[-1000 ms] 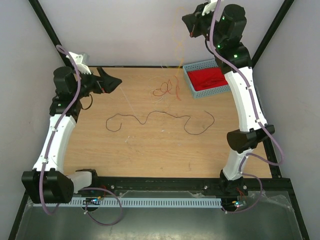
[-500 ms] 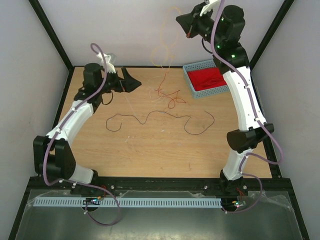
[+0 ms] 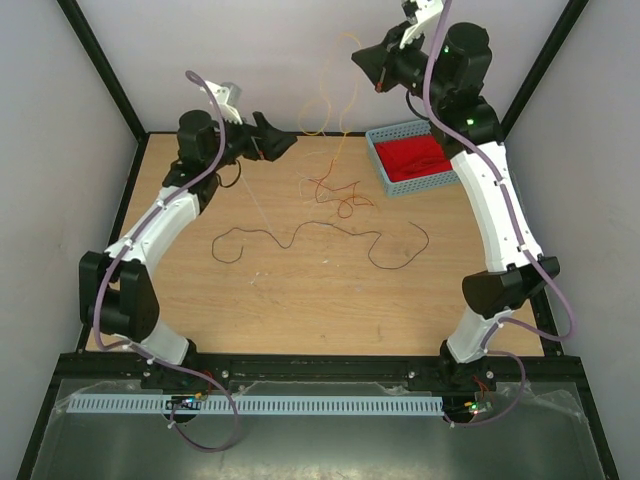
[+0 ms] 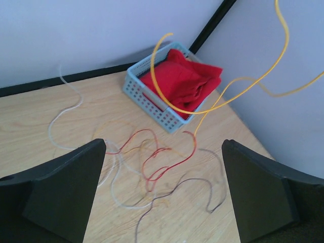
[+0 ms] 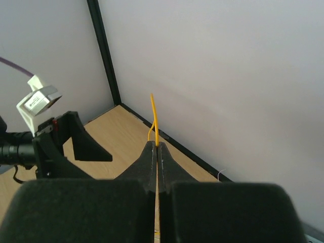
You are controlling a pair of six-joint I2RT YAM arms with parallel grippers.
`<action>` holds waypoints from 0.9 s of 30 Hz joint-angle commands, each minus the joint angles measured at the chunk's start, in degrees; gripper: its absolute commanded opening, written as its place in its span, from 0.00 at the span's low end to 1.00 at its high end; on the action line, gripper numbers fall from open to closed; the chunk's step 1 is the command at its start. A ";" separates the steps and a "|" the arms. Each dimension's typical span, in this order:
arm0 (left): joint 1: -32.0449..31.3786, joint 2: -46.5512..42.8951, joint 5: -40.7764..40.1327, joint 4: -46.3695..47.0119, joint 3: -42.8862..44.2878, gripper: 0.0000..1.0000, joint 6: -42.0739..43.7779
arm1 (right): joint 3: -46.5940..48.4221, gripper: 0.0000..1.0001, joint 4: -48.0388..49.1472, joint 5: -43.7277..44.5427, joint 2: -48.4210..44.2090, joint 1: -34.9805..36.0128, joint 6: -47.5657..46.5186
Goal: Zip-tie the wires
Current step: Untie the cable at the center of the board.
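The right gripper [image 5: 156, 145], high by the back wall, is pinched shut on one orange wire [image 4: 152, 71], which loops down from its tips toward the table [image 3: 300, 300]. The left gripper [image 4: 163, 146] hovers with its jaws spread wide, holding nothing. Below them the other wires [image 3: 338, 192], red and orange, lie curled on the wood. A dark brown wire [image 3: 330, 226] snakes across nearer the arm bases. Just right of the curl, a blue-grey slotted basket [image 3: 381, 163] holds a folded red cloth [image 3: 415, 158].

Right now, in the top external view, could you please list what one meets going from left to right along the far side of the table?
The left gripper → the curled wires → the blue basket holding a red cloth.
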 commanded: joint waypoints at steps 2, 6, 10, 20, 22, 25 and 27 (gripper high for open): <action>0.65 3.28 -0.89 4.72 3.42 0.99 -13.49 | -1.71 0.00 2.73 -1.82 -3.15 0.00 -1.04; 0.81 5.03 -0.19 4.68 4.35 0.99 -24.43 | -2.44 0.00 2.86 -1.93 -3.63 0.00 -1.14; 0.85 7.47 -0.30 4.68 5.17 0.99 -32.92 | -3.71 0.00 3.57 -2.15 -4.32 0.00 -0.84; -2.63 13.08 5.67 5.47 9.23 0.95 -38.49 | -7.41 0.00 5.45 -2.02 -6.24 -0.02 -0.49; -3.60 13.55 6.13 6.39 9.46 0.92 -38.83 | -7.75 0.00 5.60 -2.21 -6.38 -0.02 -0.36; -4.89 14.31 7.01 7.58 9.96 0.86 -39.01 | -8.18 0.00 5.86 -2.05 -6.65 0.00 -0.31; -5.50 14.78 7.13 7.66 10.26 0.77 -38.45 | -8.60 0.00 6.19 -2.04 -6.89 0.00 -0.26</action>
